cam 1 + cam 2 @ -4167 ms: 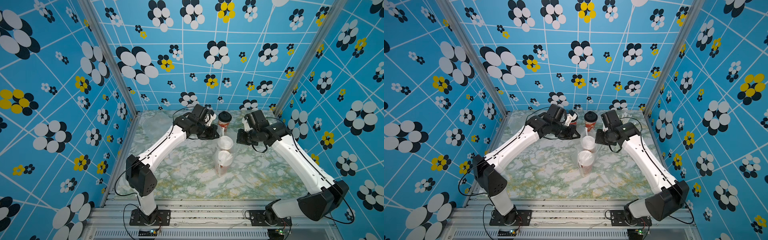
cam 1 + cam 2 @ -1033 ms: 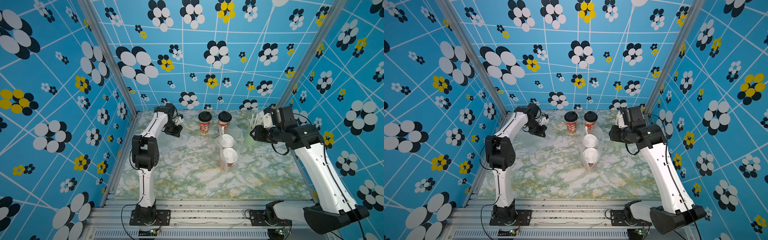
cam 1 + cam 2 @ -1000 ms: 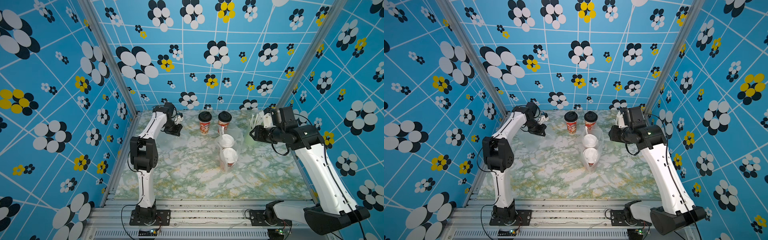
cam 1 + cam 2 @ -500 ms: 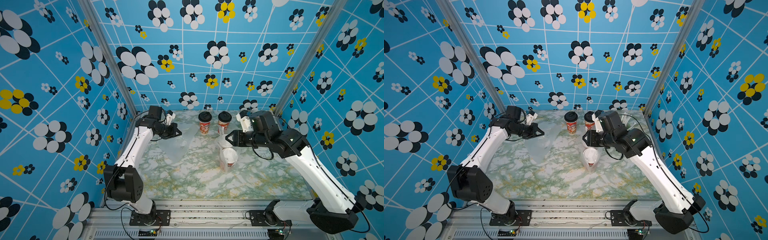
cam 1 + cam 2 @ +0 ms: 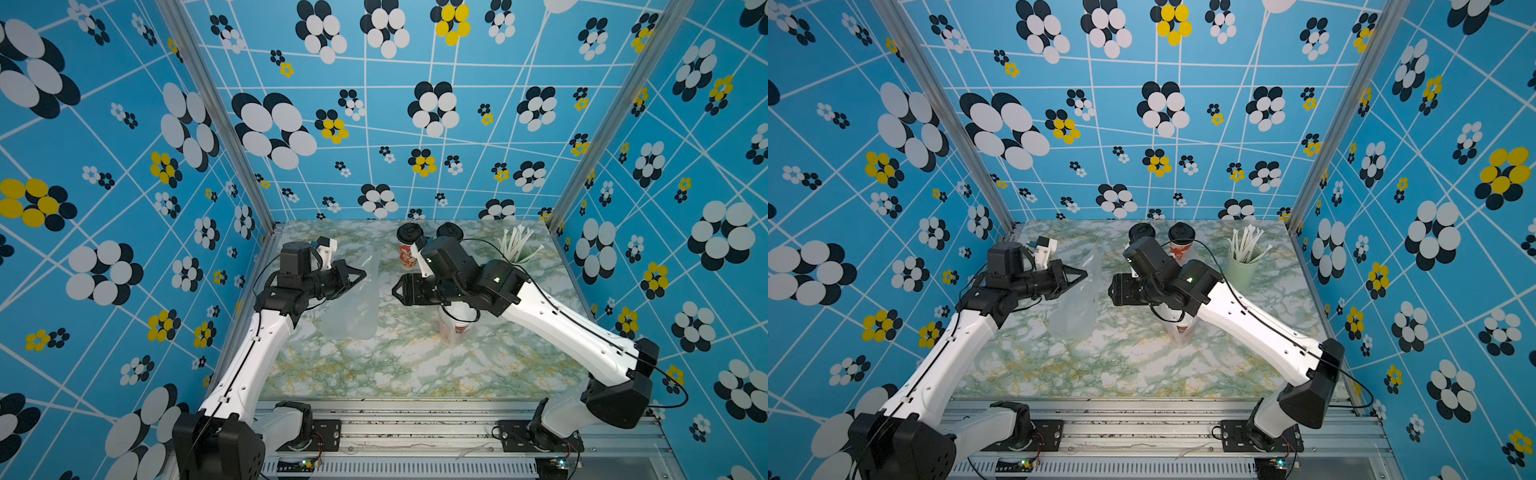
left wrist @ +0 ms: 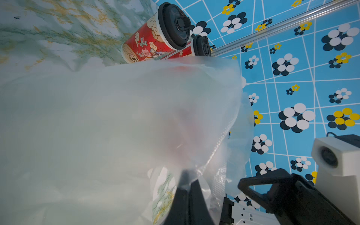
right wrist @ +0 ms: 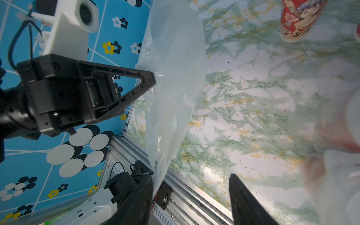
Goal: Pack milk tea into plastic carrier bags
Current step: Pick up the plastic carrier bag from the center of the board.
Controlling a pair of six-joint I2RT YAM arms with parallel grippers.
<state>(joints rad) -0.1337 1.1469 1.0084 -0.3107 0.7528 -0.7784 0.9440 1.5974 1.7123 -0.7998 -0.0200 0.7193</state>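
Pinching the top edge of the empty carrier bag point(image 5: 357, 303), your left hand point(image 5: 359, 274) has its fingers pressed together on the thin plastic. The bag droops from that grip down toward the table point(image 5: 374, 374). The left wrist view shows it too: the hand's tip point(image 6: 186, 175) is clamped on crinkled film, and the bag point(image 6: 116, 126) fills most of the picture.

Your right hand point(image 5: 395, 291) faces the bag from the opposite side, fingers spread wide, holding nothing. In the right wrist view one finger point(image 7: 144, 187) sits just beside the bag's lower edge point(image 7: 171, 78); you cannot tell whether it touches.

Behind the bag, toward the back wall, a black-lidded cup point(image 5: 409, 245) stands upright with a second black-lidded cup point(image 5: 449, 230) beside it. Farther from the bag, under your right arm, a bagged cup point(image 5: 459, 328) stands inside another clear bag point(image 5: 444, 328). Farthest from the bag is the green straw cup point(image 5: 519, 257).
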